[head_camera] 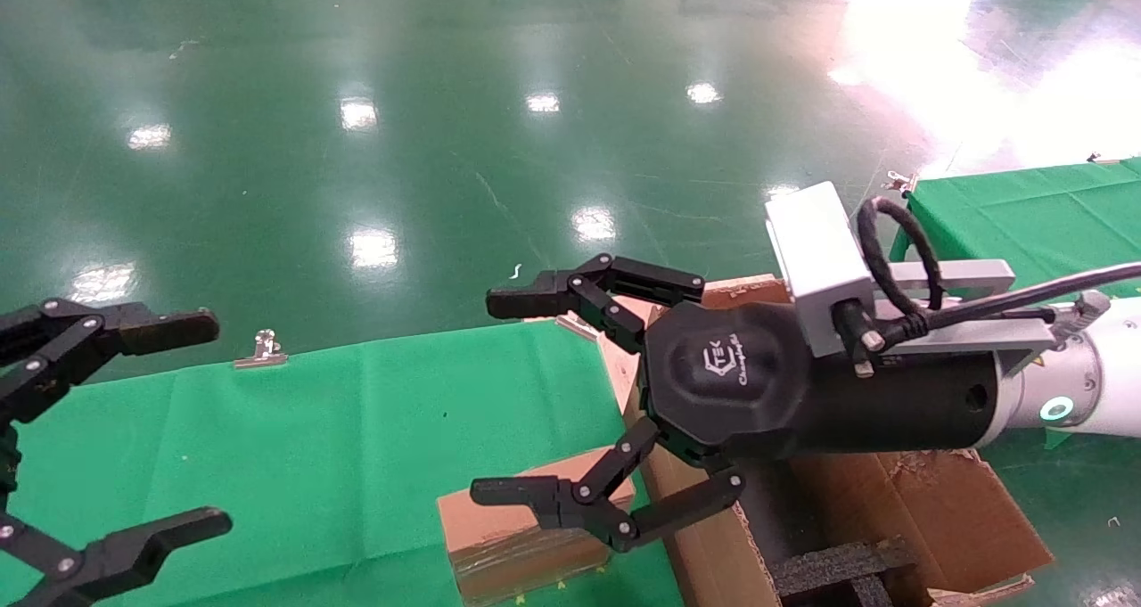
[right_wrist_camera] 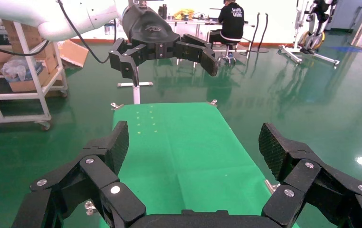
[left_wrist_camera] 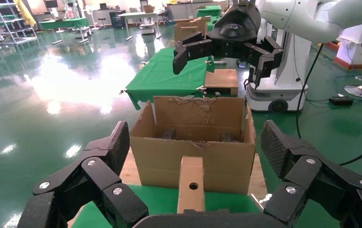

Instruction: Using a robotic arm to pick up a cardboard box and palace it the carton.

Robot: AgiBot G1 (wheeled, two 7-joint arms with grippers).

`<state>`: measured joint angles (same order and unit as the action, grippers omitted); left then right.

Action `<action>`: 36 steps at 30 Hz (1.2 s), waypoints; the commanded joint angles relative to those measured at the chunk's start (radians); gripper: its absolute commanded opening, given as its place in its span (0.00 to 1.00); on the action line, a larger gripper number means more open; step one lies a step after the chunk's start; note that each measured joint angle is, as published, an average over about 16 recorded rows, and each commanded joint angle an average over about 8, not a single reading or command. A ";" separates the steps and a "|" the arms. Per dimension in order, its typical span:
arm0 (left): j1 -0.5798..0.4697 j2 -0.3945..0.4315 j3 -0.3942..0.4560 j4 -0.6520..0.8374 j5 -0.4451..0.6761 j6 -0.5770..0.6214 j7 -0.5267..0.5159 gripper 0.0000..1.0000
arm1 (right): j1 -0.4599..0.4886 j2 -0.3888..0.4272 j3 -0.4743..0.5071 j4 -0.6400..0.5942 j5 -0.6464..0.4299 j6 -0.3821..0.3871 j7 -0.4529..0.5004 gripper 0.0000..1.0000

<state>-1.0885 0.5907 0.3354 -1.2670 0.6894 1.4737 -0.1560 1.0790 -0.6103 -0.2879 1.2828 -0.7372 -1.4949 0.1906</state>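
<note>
The small brown cardboard box (head_camera: 526, 527) lies on the green-covered table (head_camera: 339, 447), close beside the carton (head_camera: 927, 509), whose torn flaps stand open around black foam dividers. In the left wrist view the cardboard box (left_wrist_camera: 191, 183) shows its narrow side with the round hole, in front of the carton (left_wrist_camera: 193, 152). The robotic arm (head_camera: 1101, 380) is my right one. Its gripper (head_camera: 499, 397) hovers open above the table by the carton's edge, with its lower finger over the box and nothing between its fingers. My left gripper (head_camera: 205, 424) hangs open at the table's left, facing the box.
Metal clips (head_camera: 260, 350) pin the cloth at the table's far edge. A second green table (head_camera: 1025, 206) stands at the right. Light wooden boards (head_camera: 624, 366) show beside the carton. Shiny green floor lies beyond.
</note>
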 commanded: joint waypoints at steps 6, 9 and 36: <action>0.000 0.000 0.000 0.000 0.000 0.000 0.000 0.00 | 0.015 0.004 -0.022 0.004 -0.049 -0.006 0.006 1.00; 0.000 0.000 0.000 0.000 0.000 0.000 0.000 0.00 | 0.049 0.002 -0.056 0.010 -0.128 -0.010 0.018 1.00; 0.000 0.000 0.001 0.000 0.000 0.000 0.000 0.00 | 0.431 -0.287 -0.470 -0.142 -0.779 -0.076 -0.027 1.00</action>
<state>-1.0888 0.5906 0.3361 -1.2667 0.6891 1.4736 -0.1557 1.5075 -0.8965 -0.7569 1.1492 -1.5128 -1.5695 0.1668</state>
